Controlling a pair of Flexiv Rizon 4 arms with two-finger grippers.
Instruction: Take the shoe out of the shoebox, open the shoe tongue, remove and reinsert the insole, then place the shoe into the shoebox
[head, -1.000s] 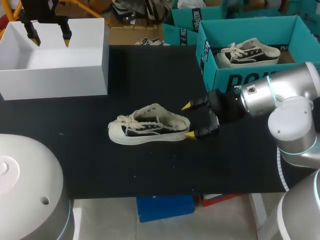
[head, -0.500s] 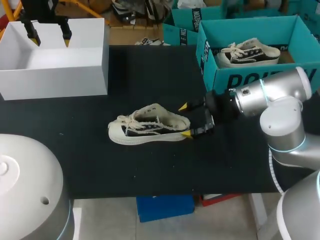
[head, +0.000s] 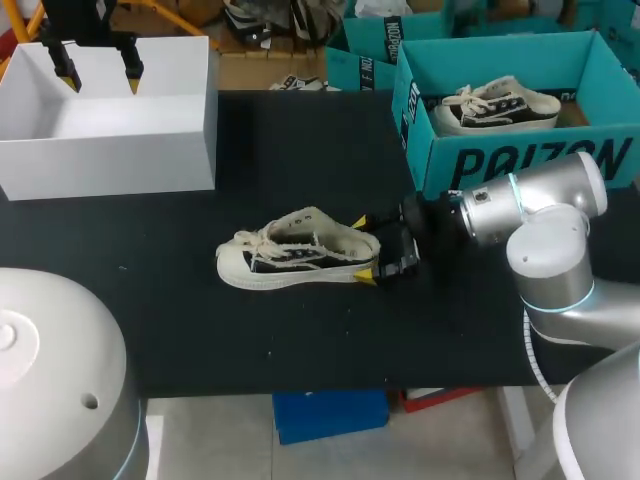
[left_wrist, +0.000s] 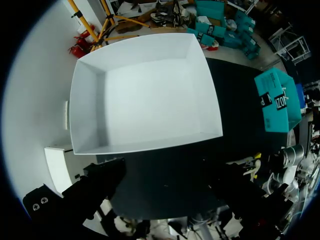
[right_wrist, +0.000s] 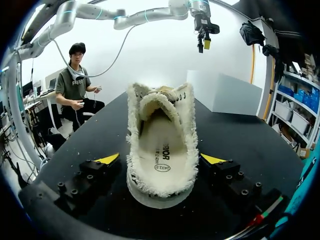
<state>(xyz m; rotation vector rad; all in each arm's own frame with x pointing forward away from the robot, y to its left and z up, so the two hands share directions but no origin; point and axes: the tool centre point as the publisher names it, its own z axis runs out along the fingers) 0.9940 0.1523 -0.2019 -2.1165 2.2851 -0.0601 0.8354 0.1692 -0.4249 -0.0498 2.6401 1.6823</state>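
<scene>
**Shoe Out on the Table, Right Claw Spread About Its Heel**

The black table top (head: 300, 340) carries everything. At its far left corner stands the white open-topped rectangular box (head: 110, 150), whose white floor and walls are in full sight from the left wrist view; at the far right stands the teal cardboard shoebox (head: 520, 155), lid off, with bold black lettering along its near wall; a second cream shoe (head: 497, 105) lies inside it, toe to the left.

The cream canvas low-top shoe (head: 298, 250), with white laces and a frayed, fuzzy collar, sits on its sole near the table's middle; it is well apart from both boxes, toe pointing left and heel toward the right arm.

The right gripper (head: 366, 247) comes in low from the right and is released; its yellow tips are spread on either side of the heel, and the right wrist view shows a sliver of table between each tip and the shoe. The left gripper (head: 98, 68) hangs above the white box's near side, likewise released and holding nothing.

The pale insole (right_wrist: 161, 150) lies flat inside the shoe; it bears a small dark printed mark at its heel end.
</scene>
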